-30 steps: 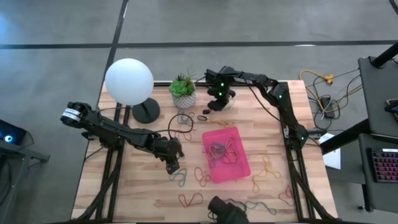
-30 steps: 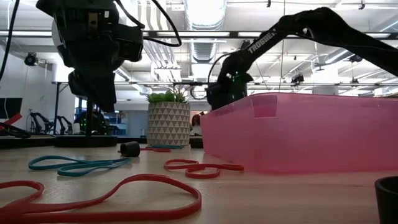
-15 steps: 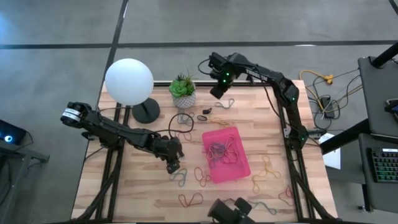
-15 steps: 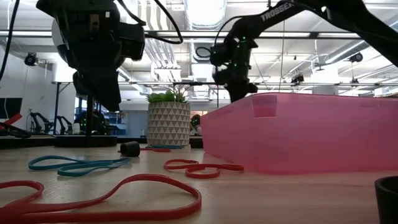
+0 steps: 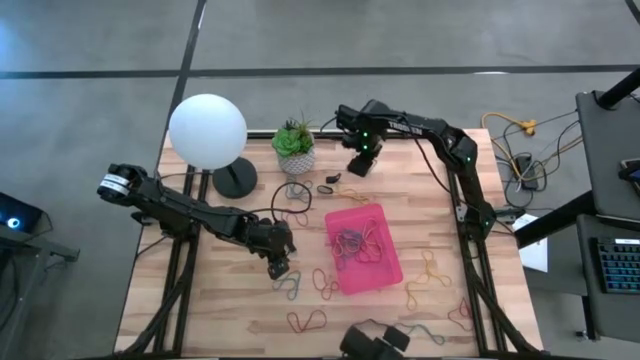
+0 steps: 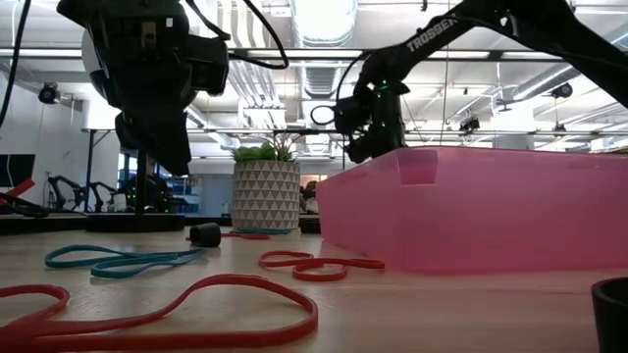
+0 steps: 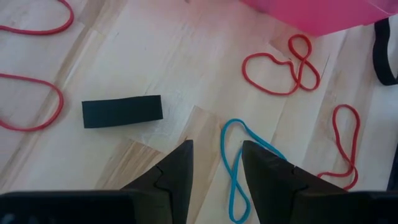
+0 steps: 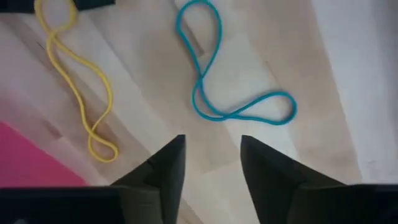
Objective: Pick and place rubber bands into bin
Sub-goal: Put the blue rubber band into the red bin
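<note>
Inside, the bin (image 5: 365, 250) holds tangled rubber bands (image 5: 352, 241); both grippers' jaws apart, empty

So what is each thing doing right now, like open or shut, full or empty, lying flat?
left gripper: open, holding nothing, above a blue rubber band.
right gripper: open, holding nothing, above a teal rubber band.
bin: upright on the table, several rubber bands inside.
yellow rubber band: lying flat beside the bin.
plant pot: standing upright.
</note>
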### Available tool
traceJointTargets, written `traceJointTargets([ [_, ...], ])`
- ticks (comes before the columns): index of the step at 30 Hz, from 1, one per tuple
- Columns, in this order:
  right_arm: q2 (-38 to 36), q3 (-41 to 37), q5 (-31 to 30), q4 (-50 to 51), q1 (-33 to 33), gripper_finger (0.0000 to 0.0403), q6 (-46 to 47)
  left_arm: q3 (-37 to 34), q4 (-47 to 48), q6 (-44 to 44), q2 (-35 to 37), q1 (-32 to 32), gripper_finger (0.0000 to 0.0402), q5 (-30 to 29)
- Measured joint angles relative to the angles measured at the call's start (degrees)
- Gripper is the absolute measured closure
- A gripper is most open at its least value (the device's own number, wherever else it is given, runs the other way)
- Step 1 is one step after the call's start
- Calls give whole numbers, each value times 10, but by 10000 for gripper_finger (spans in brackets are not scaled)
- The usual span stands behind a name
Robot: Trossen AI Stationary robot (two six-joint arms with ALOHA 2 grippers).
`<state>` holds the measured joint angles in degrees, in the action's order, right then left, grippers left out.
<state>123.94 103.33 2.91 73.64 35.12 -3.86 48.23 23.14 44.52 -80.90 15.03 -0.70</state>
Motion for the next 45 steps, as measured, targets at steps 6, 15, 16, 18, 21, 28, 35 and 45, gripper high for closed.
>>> traceJointTargets([
  [6,0,-39,-30,-37,-6,228,18,-1,-1,-2,0,0,279,0],
  [15,0,-58,-29,-81,-22,222,9,-1,-4,0,0,0,279,4],
  [16,0,-59,-28,-91,-22,222,9,-1,-5,1,0,0,279,4],
  [18,0,-62,-12,-96,-22,222,10,-1,-7,2,0,0,279,10],
  [21,0,-63,17,-100,-22,222,11,-1,-16,15,0,0,279,14],
  [28,21,-64,21,-97,-19,220,22,-1,-18,31,0,0,279,15],
  [35,43,-62,16,-88,-19,222,22,-1,-19,43,0,0,279,15],
  [45,45,-65,-18,-104,-19,246,0,-1,-17,42,0,0,279,14],
])
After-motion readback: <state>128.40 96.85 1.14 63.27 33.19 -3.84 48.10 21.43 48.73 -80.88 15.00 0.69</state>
